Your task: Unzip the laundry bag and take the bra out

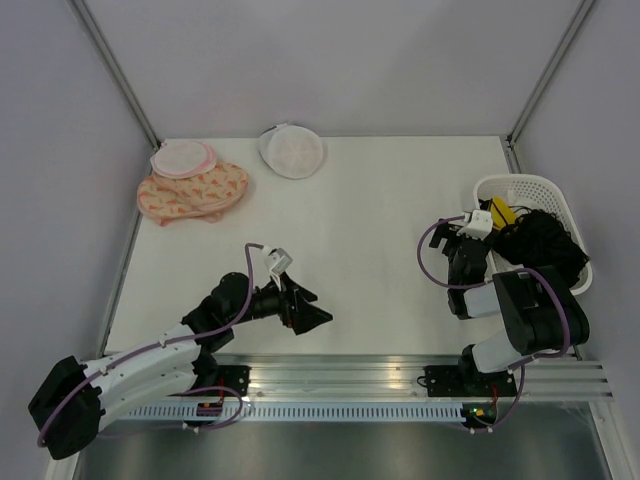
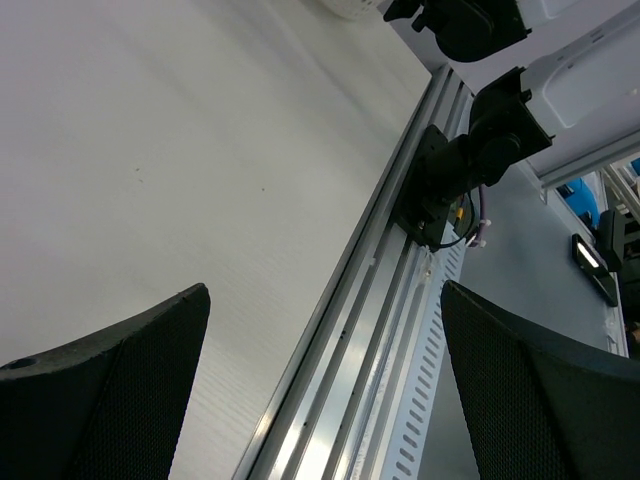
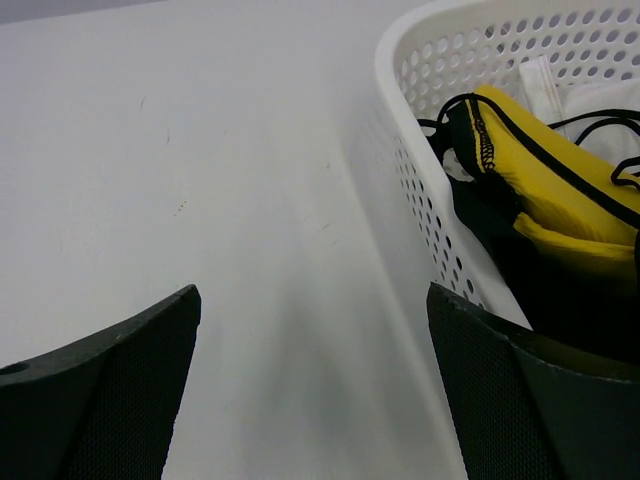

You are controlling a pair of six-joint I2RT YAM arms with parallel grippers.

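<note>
A round white mesh laundry bag (image 1: 291,150) lies at the back of the table. To its left lies a pink-orange patterned bra (image 1: 192,192), with a pink-rimmed white mesh piece (image 1: 182,158) resting on its far edge. My left gripper (image 1: 306,312) is open and empty low over the near middle of the table, far from both; in the left wrist view (image 2: 325,400) its fingers frame the table's front edge. My right gripper (image 1: 452,238) is open and empty beside the basket; in the right wrist view (image 3: 315,400) bare table lies between its fingers.
A white perforated basket (image 1: 500,186) stands at the right edge, holding black clothes (image 1: 545,245) and a yellow garment (image 3: 545,175); its wall (image 3: 425,170) is just right of my right gripper. An aluminium rail (image 2: 390,300) runs along the table's near edge.
</note>
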